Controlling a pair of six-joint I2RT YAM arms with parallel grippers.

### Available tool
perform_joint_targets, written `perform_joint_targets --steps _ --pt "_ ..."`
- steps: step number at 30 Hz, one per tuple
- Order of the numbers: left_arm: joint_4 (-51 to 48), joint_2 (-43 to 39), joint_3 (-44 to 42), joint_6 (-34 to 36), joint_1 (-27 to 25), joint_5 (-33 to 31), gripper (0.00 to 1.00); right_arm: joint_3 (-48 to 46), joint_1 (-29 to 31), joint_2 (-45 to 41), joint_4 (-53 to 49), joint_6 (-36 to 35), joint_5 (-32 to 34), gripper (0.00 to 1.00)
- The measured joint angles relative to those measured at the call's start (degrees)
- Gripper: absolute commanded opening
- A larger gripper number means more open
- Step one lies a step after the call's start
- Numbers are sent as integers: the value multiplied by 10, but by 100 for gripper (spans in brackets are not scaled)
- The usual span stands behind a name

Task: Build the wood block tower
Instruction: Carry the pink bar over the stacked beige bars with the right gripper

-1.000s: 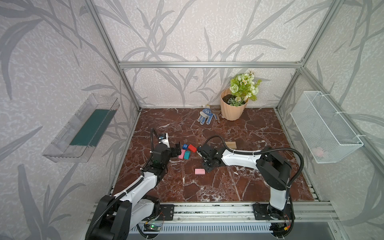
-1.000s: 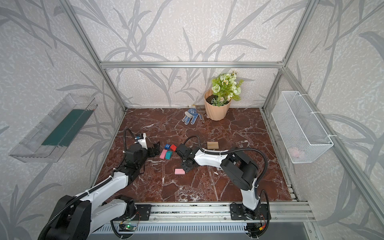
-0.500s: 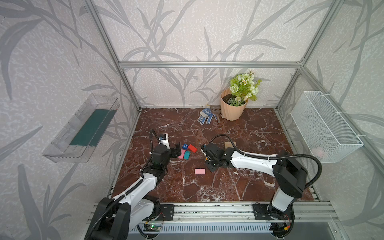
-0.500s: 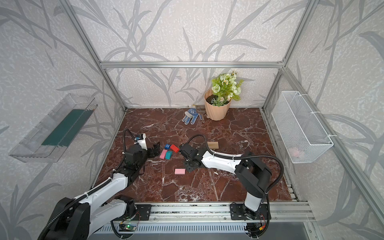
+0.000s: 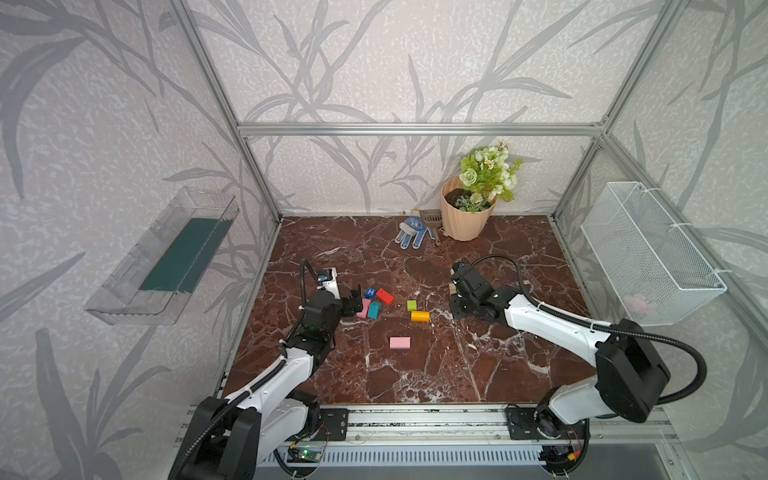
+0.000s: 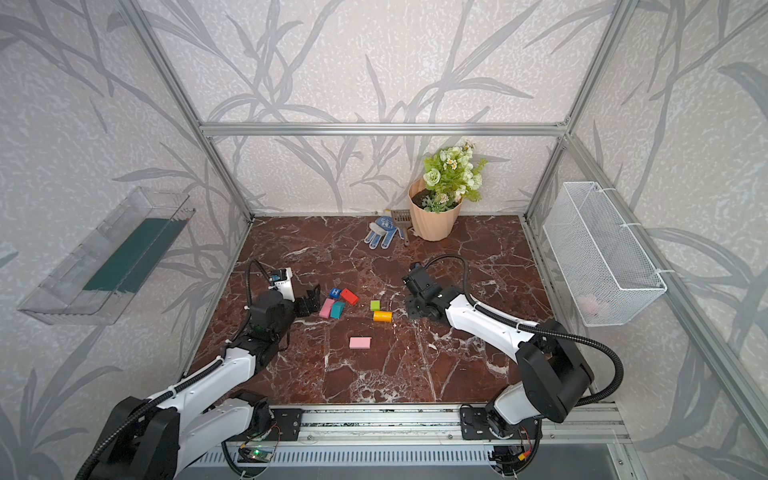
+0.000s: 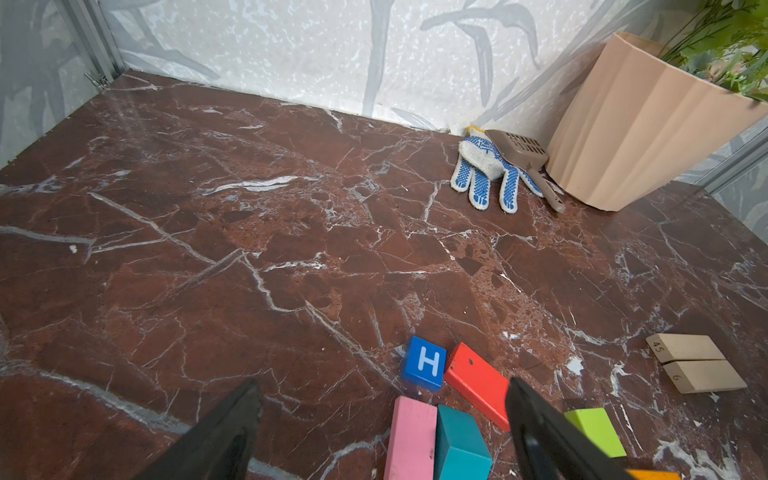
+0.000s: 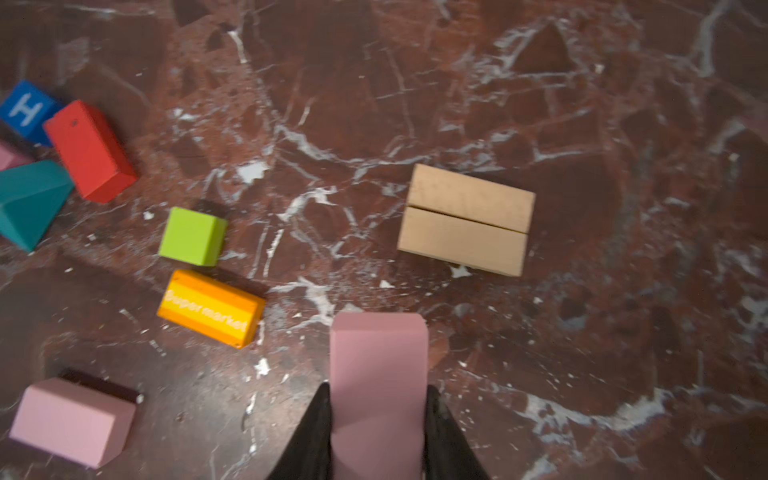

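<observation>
Red-brown marble tabletop (image 5: pixel 415 374), nothing stacked yet: my right gripper (image 8: pixel 379 388) pinches a pink wooden block (image 8: pixel 378 353) by one end. Two plain tan wooden blocks (image 8: pixel 465 218) lie side by side just ahead of its free end, long axes crosswise to it, touching each other. Right arm is nearer, I reckon; left gripper (image 7: pixel 382 386) sits spread, well apart.

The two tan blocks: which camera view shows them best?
The right wrist view: the two tan blocks lie side by side, touching, whole and large. The left wrist view shows them smaller, from a low angle, with printed numbers. In both top views the right arm covers them almost fully.
</observation>
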Motion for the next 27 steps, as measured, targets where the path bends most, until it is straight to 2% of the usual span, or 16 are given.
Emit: perform_joint_targets --steps 7,15,27 --pt "1 -1 0 0 0 0 92 -38 -48 -26 2 26 24 11" --pt "0 7 0 0 -2 0 92 -35 -97 -13 1 38 30 13" --pt "0 7 0 1 -4 -1 92 109 -102 117 -23 11 18 17"
